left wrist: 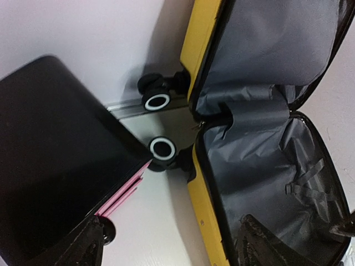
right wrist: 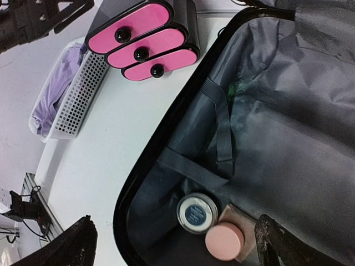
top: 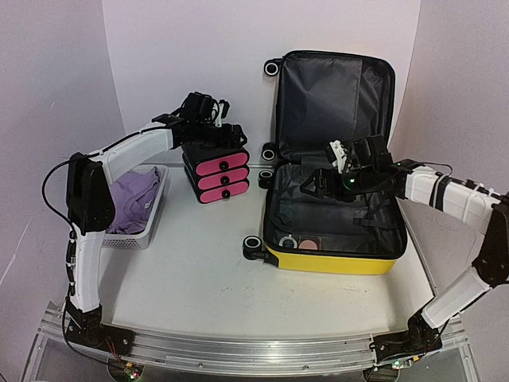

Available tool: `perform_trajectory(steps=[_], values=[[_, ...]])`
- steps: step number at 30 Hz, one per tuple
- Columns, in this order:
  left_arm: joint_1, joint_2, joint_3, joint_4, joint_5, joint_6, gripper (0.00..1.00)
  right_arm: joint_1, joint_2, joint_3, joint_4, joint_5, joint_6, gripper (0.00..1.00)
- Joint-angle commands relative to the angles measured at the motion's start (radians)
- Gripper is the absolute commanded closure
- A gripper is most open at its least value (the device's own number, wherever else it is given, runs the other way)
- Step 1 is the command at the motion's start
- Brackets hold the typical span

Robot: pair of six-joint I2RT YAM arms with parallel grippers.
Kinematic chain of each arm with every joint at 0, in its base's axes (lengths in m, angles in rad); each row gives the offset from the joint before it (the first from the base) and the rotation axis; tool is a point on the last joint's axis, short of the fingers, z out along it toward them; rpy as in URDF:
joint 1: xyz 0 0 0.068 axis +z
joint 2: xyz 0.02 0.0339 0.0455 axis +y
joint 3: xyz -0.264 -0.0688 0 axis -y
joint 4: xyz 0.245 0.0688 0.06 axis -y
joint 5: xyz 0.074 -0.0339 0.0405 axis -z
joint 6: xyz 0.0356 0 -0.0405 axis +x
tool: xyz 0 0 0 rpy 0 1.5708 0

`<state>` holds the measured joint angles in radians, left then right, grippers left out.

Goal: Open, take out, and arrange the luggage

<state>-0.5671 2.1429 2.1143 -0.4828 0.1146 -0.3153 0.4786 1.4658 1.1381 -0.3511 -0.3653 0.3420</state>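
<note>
The yellow luggage [top: 334, 259] lies open on the table, its lid [top: 334, 95] folded back, dark grey lining showing. It also shows in the left wrist view [left wrist: 206, 205] and the right wrist view [right wrist: 288, 127]. At its near left corner sit a blue-labelled round jar [right wrist: 197, 212] and a pink-lidded jar [right wrist: 224, 242], also seen from the top [top: 300, 241]. My right gripper [top: 330, 180] hovers over the lower half, open and empty [right wrist: 177, 249]. My left gripper [top: 208, 113] is above the drawer box, open and empty [left wrist: 175, 249].
A black box with three pink drawers [top: 216, 171] stands left of the luggage, close to its wheels [left wrist: 162, 148]. A white mesh basket [top: 151, 215] with purple clothing [top: 131, 195] sits at the far left. White walls close in the back and sides.
</note>
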Motion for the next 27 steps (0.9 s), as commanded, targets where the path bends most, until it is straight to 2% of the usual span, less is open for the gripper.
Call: perform_trajectory(steps=[1,4,7,12,20,27], values=[[0.085,-0.088,-0.055,-0.066,0.092,-0.099,0.13,-0.001,0.153,0.105,0.171,-0.083,0.107,0.02],[0.136,-0.183,-0.183,-0.067,0.051,-0.186,0.12,0.001,0.28,0.202,0.292,-0.11,0.199,0.02],[0.205,-0.23,-0.289,-0.06,0.09,-0.245,0.12,0.004,0.422,0.293,0.469,-0.13,0.324,0.02],[0.239,-0.262,-0.367,-0.027,0.191,-0.191,0.09,0.03,0.659,0.507,0.611,-0.091,0.455,0.02],[0.278,-0.25,-0.381,-0.001,0.306,-0.153,0.05,0.095,0.952,0.898,0.589,0.017,0.447,0.02],[0.289,-0.281,-0.438,0.04,0.325,-0.133,0.04,0.12,1.139,1.146,0.504,0.108,0.407,0.03]])
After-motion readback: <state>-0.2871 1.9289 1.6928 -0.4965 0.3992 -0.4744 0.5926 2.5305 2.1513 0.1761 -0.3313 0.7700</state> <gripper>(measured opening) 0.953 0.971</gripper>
